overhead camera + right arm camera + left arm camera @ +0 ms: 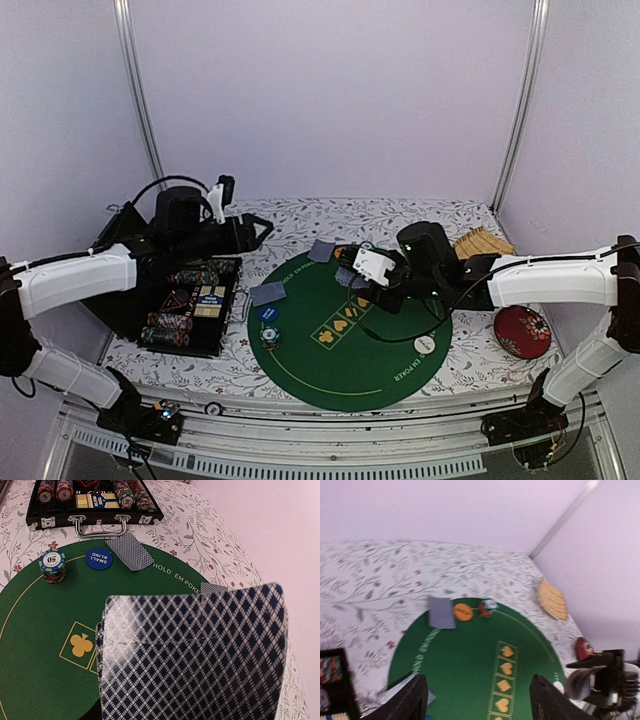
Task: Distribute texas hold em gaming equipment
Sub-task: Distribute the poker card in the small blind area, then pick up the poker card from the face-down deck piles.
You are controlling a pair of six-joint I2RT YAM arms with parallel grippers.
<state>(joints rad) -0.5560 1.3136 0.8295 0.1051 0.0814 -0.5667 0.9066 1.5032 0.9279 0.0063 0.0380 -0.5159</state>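
**Left pincer open by the case, right pincer on the deck**

My left pincer stands wide open, nothing between its fingers; from above I see it hanging off the surface by the far end of the case, pointing toward the mat. My right pincer sits over the far half of the mat and has hold of the deck; in its own camera the grey-blue card backs fill the lower frame, slightly fanned, and hide the fingers, so I cannot tell how far apart they stand.

The rest of the gear is spread around the mat. The far card lies face down at the far rim; just beside it I see the orange disc, and just beside that the far chips. The left card lies face down across the left rim, partly off the felt on the case's side; the blue disc, marked SMALL BLIND, is just beside it on the felt; the left chips, a short stack with a 50 on top, stand just beside that disc. The white disc lies flat on the right side of the mat, well apart from the others. More chips sit in rows inside the open case on the tabletop; the dish rests just off the mat's right rim.
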